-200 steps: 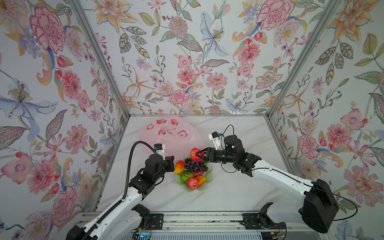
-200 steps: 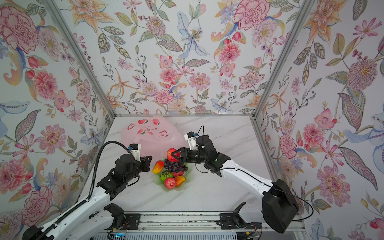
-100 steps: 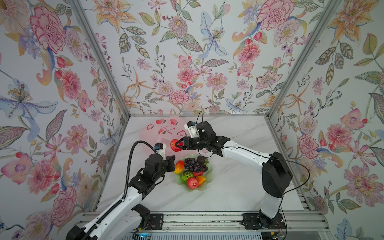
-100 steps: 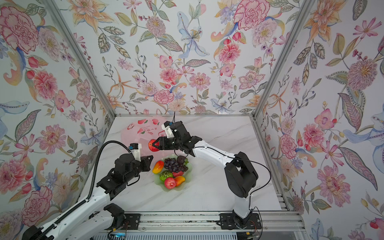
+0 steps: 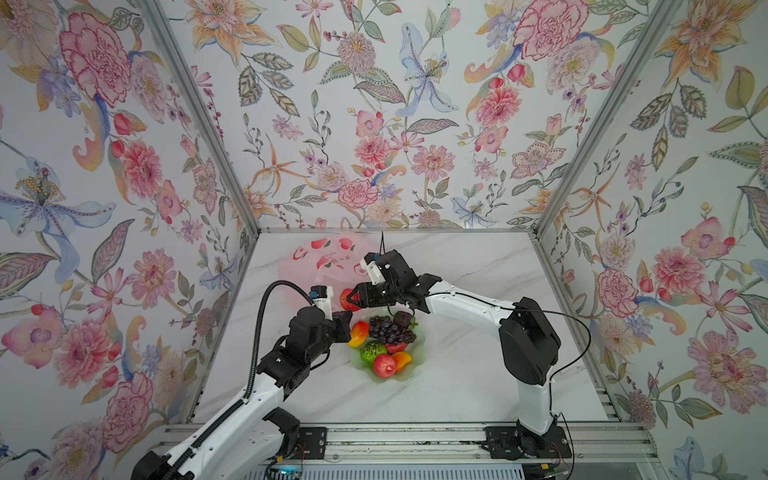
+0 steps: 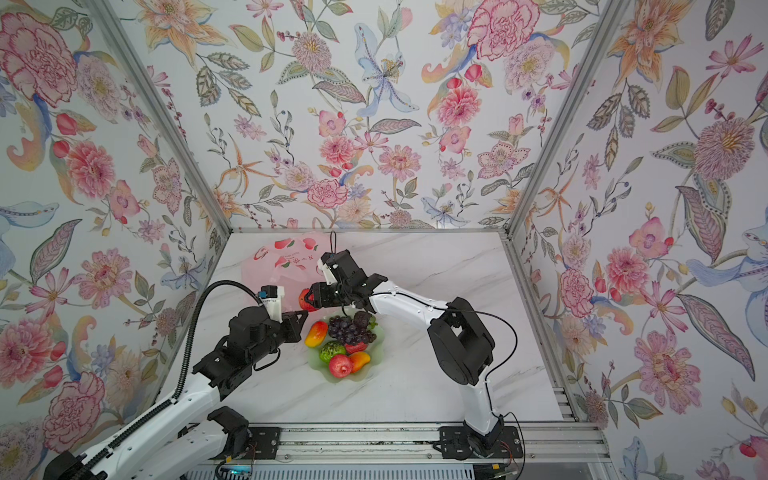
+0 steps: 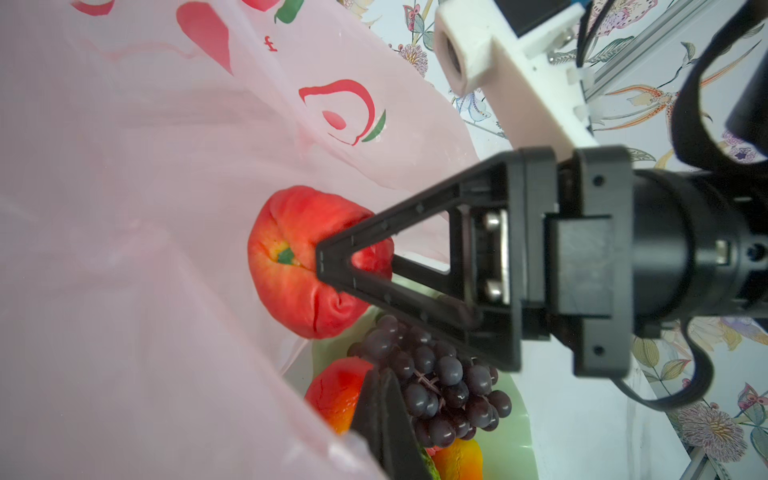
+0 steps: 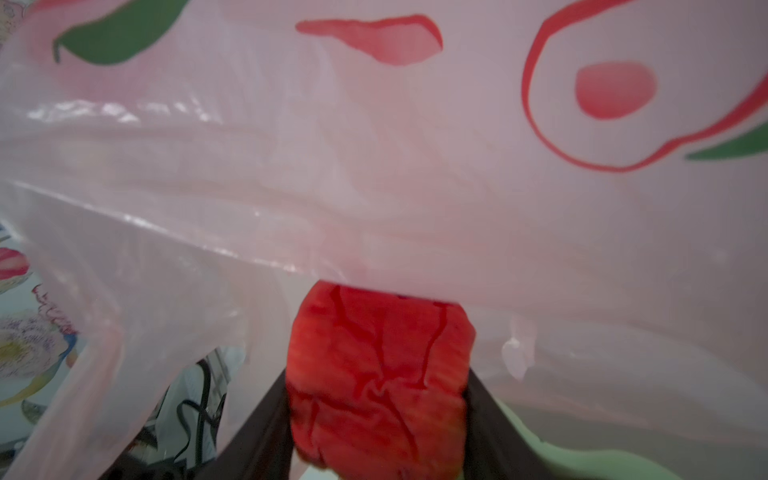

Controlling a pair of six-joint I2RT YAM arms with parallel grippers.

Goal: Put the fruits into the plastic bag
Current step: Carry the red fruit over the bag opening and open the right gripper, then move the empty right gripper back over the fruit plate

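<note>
My right gripper (image 5: 351, 300) is shut on a red apple (image 5: 347, 300) and holds it at the mouth of the pale pink plastic bag (image 5: 316, 261), just past the plate's far-left rim. In the right wrist view the apple (image 8: 380, 365) sits between both fingers under the lifted film of the bag (image 8: 374, 166). My left gripper (image 5: 346, 323) is shut and seems to pinch the bag's edge (image 7: 332, 451), holding it up. Other fruits lie on the green plate (image 5: 409, 372): grapes (image 5: 388, 328), a mango (image 5: 358, 333), a bumpy green fruit (image 5: 370, 351) and a second apple (image 5: 384, 365).
The bag lies at the back left of the marble table, close to the left wall. The plate stands mid-table between both arms. A second mango (image 5: 401, 360), a strawberry (image 5: 395, 347) and a dark maroon fruit (image 5: 402, 319) also sit on it.
My right gripper has carried the apple from above the plate leftward and back to the bag's mouth. The left arm has stayed where it was.
</note>
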